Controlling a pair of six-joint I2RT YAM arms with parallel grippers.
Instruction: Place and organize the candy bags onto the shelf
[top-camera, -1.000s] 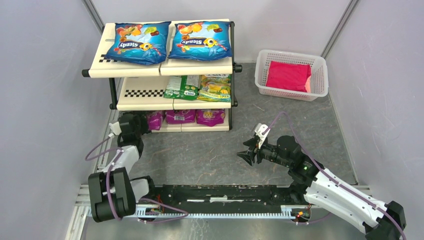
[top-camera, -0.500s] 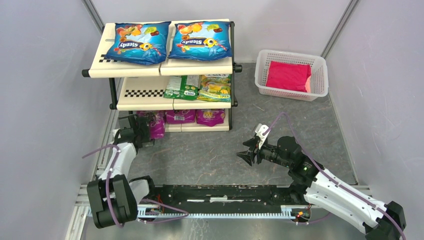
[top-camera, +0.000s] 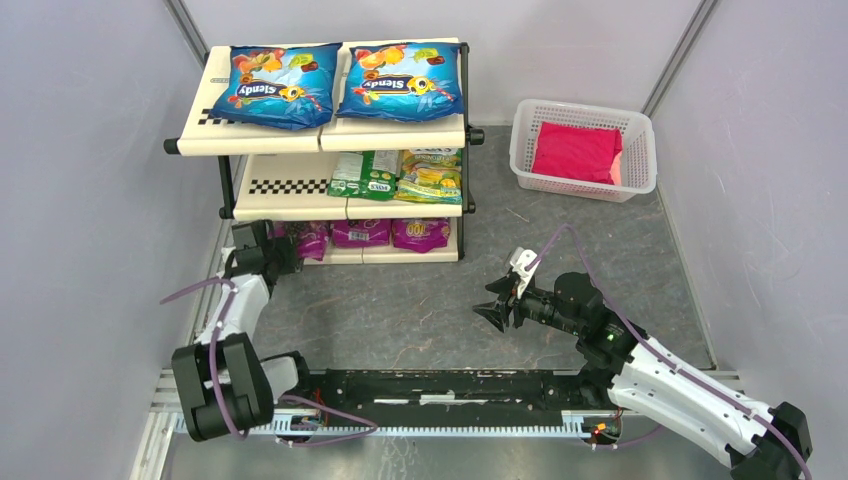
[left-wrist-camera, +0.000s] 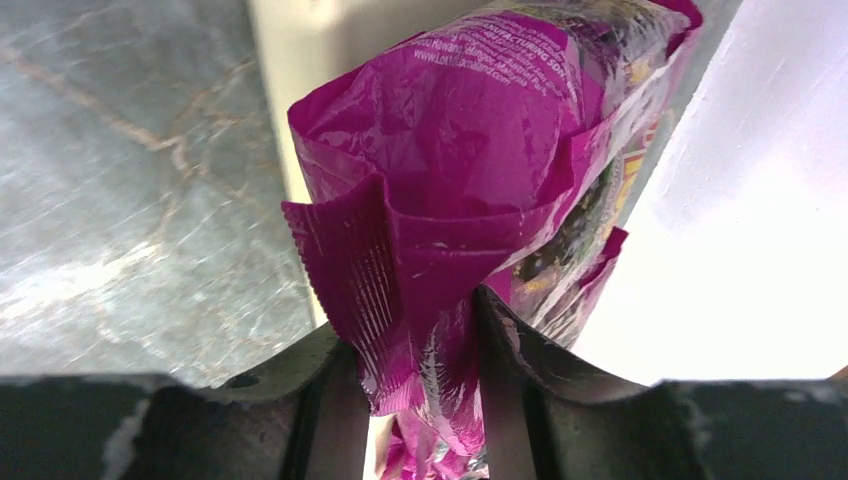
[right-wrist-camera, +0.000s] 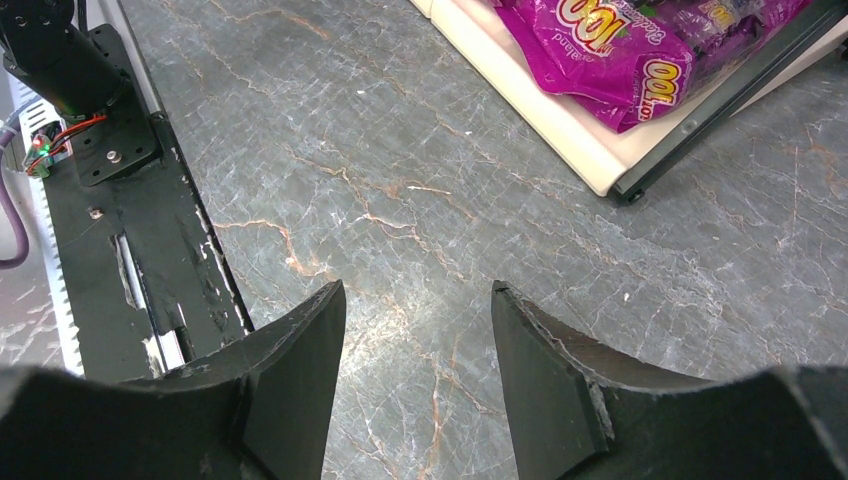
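The shelf (top-camera: 262, 138) stands at the back left. Two blue candy bags (top-camera: 272, 85) (top-camera: 402, 80) lie on its top tier and two green-yellow bags (top-camera: 365, 175) (top-camera: 432, 175) on the middle tier. Two purple bags (top-camera: 360, 233) (top-camera: 421, 233) lie on the bottom tier. My left gripper (top-camera: 280, 250) is at the bottom tier's left end, shut on the crimped end of a third purple bag (top-camera: 308, 240). In the left wrist view the gripper (left-wrist-camera: 420, 350) pinches this bag (left-wrist-camera: 470, 150) over the cream shelf edge. My right gripper (top-camera: 495, 305) is open and empty over the floor, as the right wrist view (right-wrist-camera: 418, 300) shows.
A white mesh basket (top-camera: 640, 150) with a plain red packet (top-camera: 575, 150) stands at the back right. The black arm base rail (top-camera: 450, 385) runs along the near edge. Grey walls close in the left and right sides. The shelf's bottom corner (right-wrist-camera: 625, 185) lies ahead of my right gripper.
My left gripper closed on the purple bag, drew it slightly out from the bottom tier and has moved it back in toward the shelf's left end. The right arm has not moved.
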